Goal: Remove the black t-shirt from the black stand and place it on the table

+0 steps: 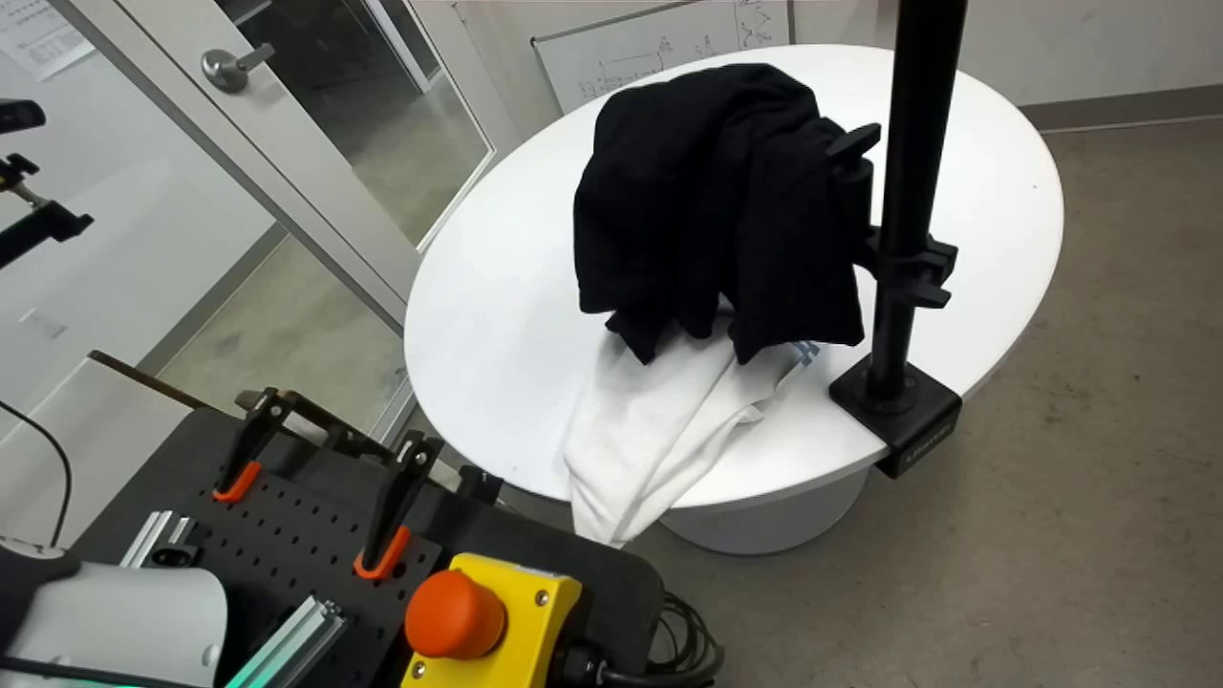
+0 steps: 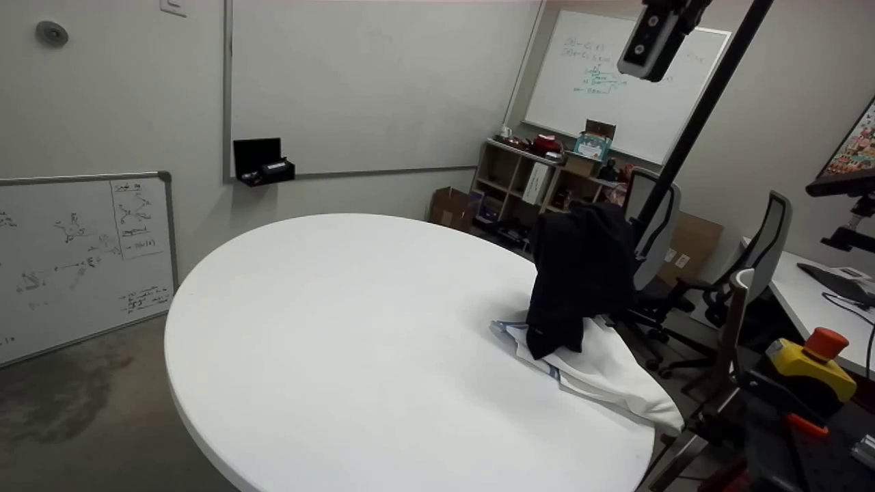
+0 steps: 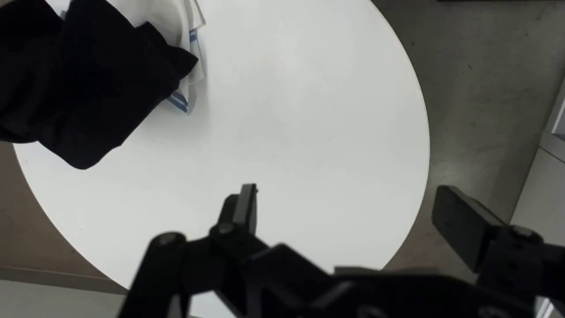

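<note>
The black t-shirt (image 1: 707, 201) hangs bunched over the black stand (image 1: 917, 153) in both exterior views (image 2: 581, 273) (image 2: 704, 109). The shirt hides the part of the stand that bears it. The stand's base (image 1: 893, 406) is at the edge of the round white table (image 1: 497, 287). The shirt's lower ends hang down to a white cloth on the table. In the wrist view, my gripper (image 3: 346, 187) is open and empty, its fingers wide apart above the table's edge. The shirt (image 3: 101, 79) is at the upper left there, apart from the fingers.
The white cloth (image 1: 659, 420) with blue stripes lies under the shirt and hangs over the table edge. A yellow box with a red button (image 1: 516, 612) and black clamps (image 1: 396, 506) are on the black mount near the table. A camera-like device (image 2: 649, 41) hangs above.
</note>
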### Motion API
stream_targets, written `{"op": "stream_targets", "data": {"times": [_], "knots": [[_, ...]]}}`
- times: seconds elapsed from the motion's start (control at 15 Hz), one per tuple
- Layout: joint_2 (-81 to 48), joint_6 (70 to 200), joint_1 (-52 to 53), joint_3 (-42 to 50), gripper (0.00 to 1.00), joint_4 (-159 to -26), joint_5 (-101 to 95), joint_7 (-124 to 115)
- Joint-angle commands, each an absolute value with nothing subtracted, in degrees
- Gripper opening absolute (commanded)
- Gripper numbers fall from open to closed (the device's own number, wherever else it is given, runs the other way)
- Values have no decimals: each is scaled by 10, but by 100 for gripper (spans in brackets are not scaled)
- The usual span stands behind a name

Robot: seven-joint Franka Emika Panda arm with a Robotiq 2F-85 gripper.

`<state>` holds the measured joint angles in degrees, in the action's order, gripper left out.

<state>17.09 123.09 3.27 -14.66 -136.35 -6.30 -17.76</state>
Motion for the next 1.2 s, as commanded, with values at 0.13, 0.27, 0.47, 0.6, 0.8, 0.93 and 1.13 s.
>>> {"op": "stream_targets", "data": {"times": [0.13,0.27,0.47,0.6,0.8,0.93,1.13], "knots": [[118,1250,10,-81,100,-1325,-71,-154],[98,1273,-5,-61,100,-1313,-75,-170],[64,1304,-31,-34,100,-1298,-80,-204],[37,1312,-47,-17,100,-1283,-92,-227],[0,1313,-65,10,100,-1254,-99,-275],[-24,1314,-73,30,100,-1236,-107,-305],[-63,1293,-79,58,100,-1203,-121,-301]]}}
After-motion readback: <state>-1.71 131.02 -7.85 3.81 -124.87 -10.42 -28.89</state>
